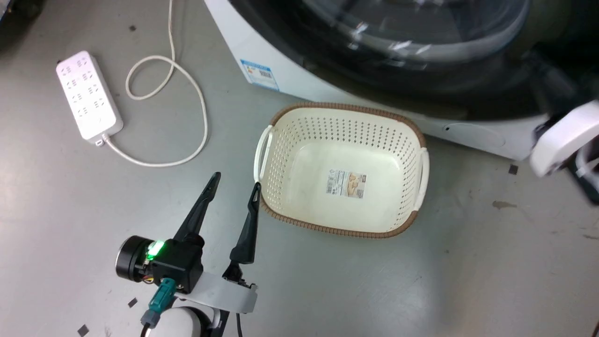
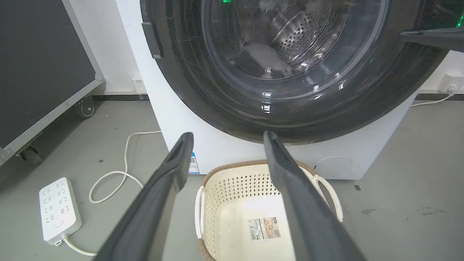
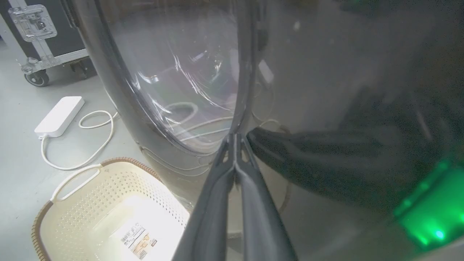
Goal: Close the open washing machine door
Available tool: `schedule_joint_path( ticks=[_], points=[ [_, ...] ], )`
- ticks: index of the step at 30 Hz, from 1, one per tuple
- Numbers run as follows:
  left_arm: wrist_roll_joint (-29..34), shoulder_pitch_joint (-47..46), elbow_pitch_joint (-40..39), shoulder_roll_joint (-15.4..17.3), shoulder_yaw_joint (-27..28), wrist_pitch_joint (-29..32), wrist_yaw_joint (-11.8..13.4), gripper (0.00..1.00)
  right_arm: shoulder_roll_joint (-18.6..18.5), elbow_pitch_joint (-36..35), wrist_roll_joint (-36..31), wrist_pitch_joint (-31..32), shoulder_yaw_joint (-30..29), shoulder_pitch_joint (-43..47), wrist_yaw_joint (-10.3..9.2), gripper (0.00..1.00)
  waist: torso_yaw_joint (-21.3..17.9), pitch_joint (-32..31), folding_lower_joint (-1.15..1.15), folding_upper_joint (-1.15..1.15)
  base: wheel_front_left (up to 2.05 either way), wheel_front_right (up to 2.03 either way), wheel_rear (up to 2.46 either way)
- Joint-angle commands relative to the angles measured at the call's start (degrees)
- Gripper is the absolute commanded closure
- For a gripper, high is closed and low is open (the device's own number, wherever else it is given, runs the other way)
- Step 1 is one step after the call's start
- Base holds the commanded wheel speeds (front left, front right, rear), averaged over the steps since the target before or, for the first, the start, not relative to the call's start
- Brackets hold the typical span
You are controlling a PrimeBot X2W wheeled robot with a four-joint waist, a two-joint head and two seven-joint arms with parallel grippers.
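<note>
Two arms, and you have them posed very differently. Your left gripper [image 1: 236,180] sits low over the grey floor [image 1: 327,290], wrist at the bottom of the head view. Its two dark fingers are spread wide with nothing between them and point up that view. The tip of the finger nearer the middle is just beside the left handle of the cream basket [image 1: 281,117]. In the left wrist view those fingers frame the basket below and the washing machine door [image 2: 217,108] beyond, and the door is well apart from them.

Your right arm reaches out to the right, and its pale forearm casing [image 1: 564,140] shows blurred at the right edge of the head view, just beside the machine's front. The right gripper [image 3: 235,137] has its fingers pressed together at the tips, and nothing is held between them. The tips sit at the door's glossy black ring, right at the edge of the bulging glass window. You cannot tell whether they touch the surface or stop just off it. From the left wrist view, one of its fingers [image 2: 431,36] comes in from the right onto the door's upper right rim.

The door spans the white machine front [image 2: 181,119], above and behind the basket. It still stands a little open, its right side out from that front. A white power strip [image 1: 88,96] lies on the floor to the left.
</note>
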Motion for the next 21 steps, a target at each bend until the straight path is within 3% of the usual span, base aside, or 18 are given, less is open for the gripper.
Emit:
schedule_joint_path(
  ticks=[1,9,16,17,18,21],
  points=[
    [-0.20,-0.81,-0.02,-0.11,-0.19,-0.30,0.07,0.00,-1.36,1.11,0.30,0.20,-0.96,-1.83,-0.20,1.00,0.51,0.68,-0.01,0.00,0.00,0.00,0.00],
    [-0.38,-1.77,0.22,-0.29,-0.60,-0.30,0.48,0.00,-1.71,8.61,-0.33,-0.08,-5.52,-9.10,-0.20,1.00,1.03,1.35,-0.01,0.00,0.00,0.00,0.00],
    [-0.50,-0.83,0.75,-0.34,-0.47,-0.30,0.94,0.00,0.57,11.63,-1.64,-3.40,-6.60,-7.53,-0.20,1.00,0.12,-2.05,-0.01,0.00,0.00,0.00,0.00],
    [-0.59,-0.62,0.95,-0.35,-0.29,-0.30,0.93,0.00,0.94,11.72,-1.85,-4.35,-6.38,-6.64,-0.20,0.72,-0.16,-3.02,-0.01,0.00,0.00,0.00,0.00],
    [-0.67,-0.35,1.18,-0.35,-0.07,-0.30,0.91,0.00,1.34,11.68,-1.99,-5.30,-6.28,-5.70,-0.20,0.00,-0.47,-3.85,-0.01,0.00,0.00,0.00,0.00],
    [-0.79,0.66,1.87,-0.35,0.72,-0.30,0.81,0.00,3.09,11.47,-2.27,-7.83,-6.34,-1.83,-0.20,0.00,-1.70,-7.34,-0.01,0.00,0.00,0.00,0.00]
  ],
)
